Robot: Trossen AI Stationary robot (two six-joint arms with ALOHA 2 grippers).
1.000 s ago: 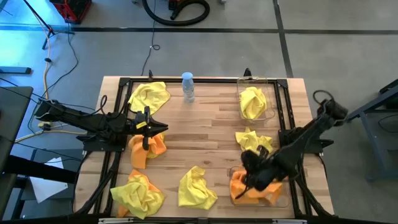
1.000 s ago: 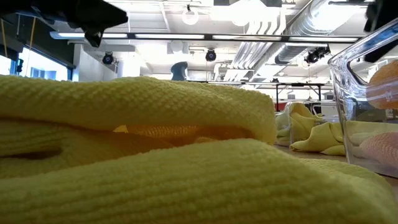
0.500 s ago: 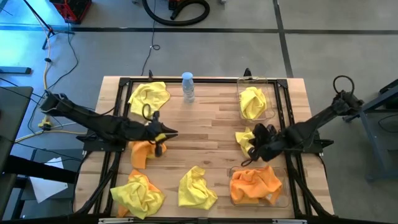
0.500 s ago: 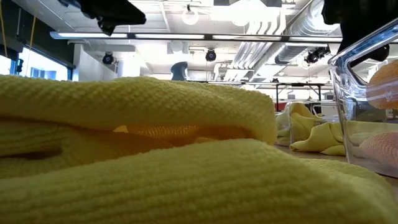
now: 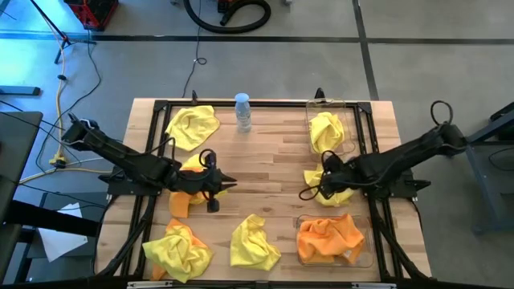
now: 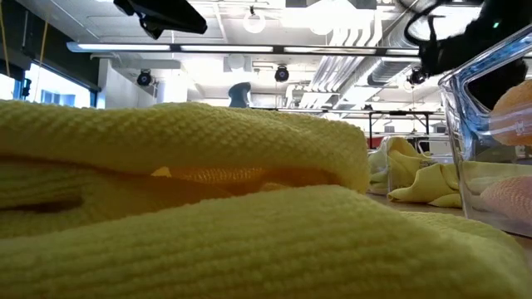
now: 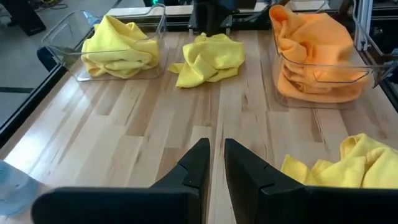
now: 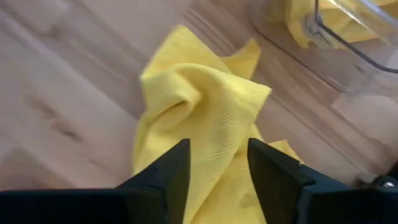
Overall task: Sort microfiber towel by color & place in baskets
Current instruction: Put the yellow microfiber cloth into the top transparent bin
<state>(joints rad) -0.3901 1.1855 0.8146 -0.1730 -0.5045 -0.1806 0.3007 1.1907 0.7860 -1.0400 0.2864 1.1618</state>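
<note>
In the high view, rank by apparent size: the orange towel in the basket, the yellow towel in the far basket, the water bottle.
1. Orange towel, largest.
2. Yellow towel in the far basket.
3. Water bottle, smallest, seen at a slant from above.

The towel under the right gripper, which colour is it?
Yellow towel, seen best in the right wrist view, below the right gripper.

Industrial lab: exposed ceiling ducts (image 6: 374,41), concrete floor (image 5: 281,72).

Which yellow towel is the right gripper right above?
The loose yellow towel lying between the two baskets, under the open right gripper. Other loose yellow towels lie farther left.
</note>
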